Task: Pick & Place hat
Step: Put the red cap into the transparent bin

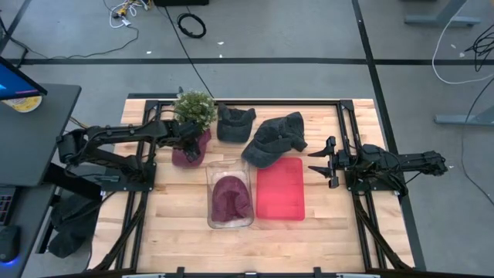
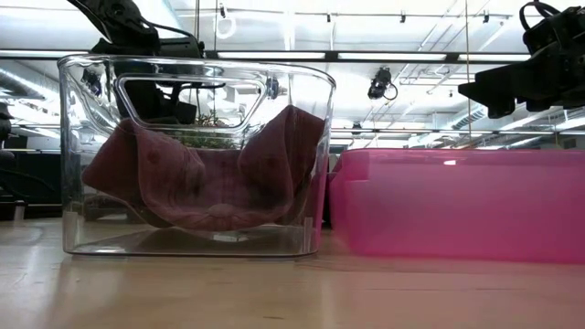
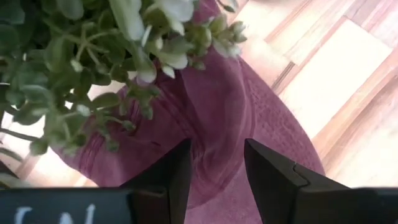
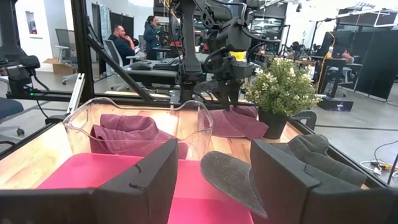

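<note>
A maroon hat (image 1: 187,153) lies on the table at the foot of a potted plant (image 1: 194,108), its crown rising in a ridge (image 3: 217,118) against the pot. My left gripper (image 1: 184,144) is over it, pointing down and open; the fingers (image 3: 177,171) stand on either side of that ridge. A second maroon hat (image 1: 230,197) lies slumped inside a clear bin (image 1: 210,179). Two dark grey hats (image 1: 235,122) (image 1: 276,137) lie on the table beyond the bin. My right gripper (image 1: 318,162) waits open near the table's right side, level, touching nothing. My left gripper comes at the maroon hat from above with one finger on each side of the crown's raised ridge (image 3: 219,140). Its fingertips (image 3: 252,149) are down at the cloth, but I cannot tell whether they touch it. The hat lies on the table beside the plant.
A pink tray (image 1: 280,189) lies right of the clear bin. The plant's leaves (image 3: 81,68) hang close over the left gripper. Black frame rails (image 1: 139,193) run along both sides of the table. Bare wood shows along the near edge (image 1: 255,247). People sit in the room beyond.
</note>
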Tool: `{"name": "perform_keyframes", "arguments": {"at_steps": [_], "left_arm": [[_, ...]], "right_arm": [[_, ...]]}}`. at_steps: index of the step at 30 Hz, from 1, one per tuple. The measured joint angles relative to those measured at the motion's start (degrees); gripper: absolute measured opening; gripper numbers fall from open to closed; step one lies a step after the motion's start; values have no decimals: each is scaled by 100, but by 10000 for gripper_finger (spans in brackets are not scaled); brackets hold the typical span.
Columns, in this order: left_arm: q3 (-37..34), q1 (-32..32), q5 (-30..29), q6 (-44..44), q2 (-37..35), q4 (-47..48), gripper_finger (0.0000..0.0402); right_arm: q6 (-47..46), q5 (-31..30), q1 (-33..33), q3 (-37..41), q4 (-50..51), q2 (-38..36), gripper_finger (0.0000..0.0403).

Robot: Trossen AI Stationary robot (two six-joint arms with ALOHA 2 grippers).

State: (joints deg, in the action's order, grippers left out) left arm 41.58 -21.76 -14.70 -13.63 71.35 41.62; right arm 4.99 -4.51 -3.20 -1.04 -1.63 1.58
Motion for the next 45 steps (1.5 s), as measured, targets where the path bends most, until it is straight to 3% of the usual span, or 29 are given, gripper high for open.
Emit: {"name": "perform_keyframes", "arguments": {"at_steps": [16,30,45], "left_arm": [[0,2,143,-28,13,-49,151],[9,-4,134,-7,727,-223,151],[9,0,-40,-262,815,-240,151]], "right_arm": [[0,2,0,1,-1,0,205],[0,1,-2,0,-2,0,205],[0,0,-1,1,-2,-1,205]]}}
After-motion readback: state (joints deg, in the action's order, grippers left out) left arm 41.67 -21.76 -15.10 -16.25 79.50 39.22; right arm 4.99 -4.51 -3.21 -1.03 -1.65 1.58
